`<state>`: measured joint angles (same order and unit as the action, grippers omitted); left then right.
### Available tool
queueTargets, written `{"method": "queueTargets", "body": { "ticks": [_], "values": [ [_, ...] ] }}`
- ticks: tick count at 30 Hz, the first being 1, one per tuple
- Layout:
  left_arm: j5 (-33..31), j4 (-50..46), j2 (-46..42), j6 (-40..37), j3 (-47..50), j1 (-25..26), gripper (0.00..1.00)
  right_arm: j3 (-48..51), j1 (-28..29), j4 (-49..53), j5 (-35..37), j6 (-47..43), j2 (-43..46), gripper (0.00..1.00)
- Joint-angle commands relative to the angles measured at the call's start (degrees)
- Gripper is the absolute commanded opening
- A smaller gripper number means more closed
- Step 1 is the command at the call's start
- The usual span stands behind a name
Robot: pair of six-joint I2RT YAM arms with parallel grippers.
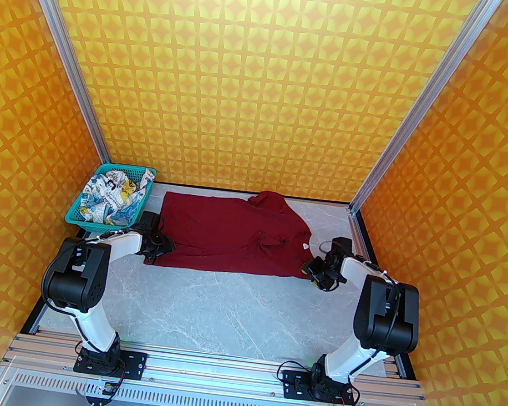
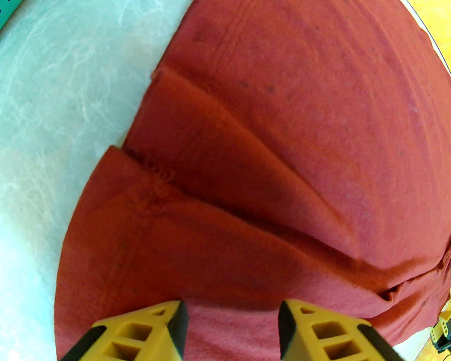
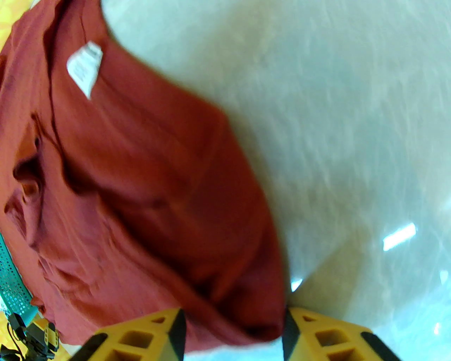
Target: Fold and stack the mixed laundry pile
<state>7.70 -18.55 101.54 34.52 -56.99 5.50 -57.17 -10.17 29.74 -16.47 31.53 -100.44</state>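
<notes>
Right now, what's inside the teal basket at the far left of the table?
The white printed garment lies crumpled inside the teal basket, heaped up to about its rim. The cloth covers the basket's floor, so I cannot tell whether anything lies underneath it.

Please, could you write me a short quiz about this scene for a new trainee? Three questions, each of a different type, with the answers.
1. True or false: the white printed garment lies inside the teal basket.
2. What is spread on the table? A) dark red T-shirt B) towel C) trousers
3. The shirt's white label lies nearer to which gripper's jaws?
Key: 1 true; 2 A; 3 right gripper.
</notes>
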Motion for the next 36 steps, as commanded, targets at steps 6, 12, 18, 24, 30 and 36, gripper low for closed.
{"method": "queueTargets", "body": {
  "ticks": [6,12,18,24,30,36],
  "values": [
    [-0.9,-5.3,1.3,-1.0,0.5,-1.0,0.48,-6.0,0.7,5.0,2.7,-1.4,0.5,0.07],
    [-0.9,-6.4,0.2,-1.5,1.1,-1.3,0.48,-8.6,0.7,11.6,5.3,-3.3,3.3,0.00],
    [-1.0,-6.4,-1.1,-1.6,2.6,-2.5,0.48,-8.9,0.6,16.7,9.8,-5.7,6.1,0.00],
    [-1.0,-6.7,-1.8,-1.7,2.4,-2.6,0.48,-8.0,0.5,15.8,11.0,-6.1,2.7,0.35],
    [-1.1,-10.9,-7.2,-4.1,0.0,-0.6,0.58,-7.9,1.5,15.1,9.2,-6.0,4.9,0.39],
    [-1.4,-12.4,-5.2,-5.5,-7.3,5.9,0.58,-11.0,12.1,12.6,8.2,-4.3,4.4,0.40]
  ]
}}
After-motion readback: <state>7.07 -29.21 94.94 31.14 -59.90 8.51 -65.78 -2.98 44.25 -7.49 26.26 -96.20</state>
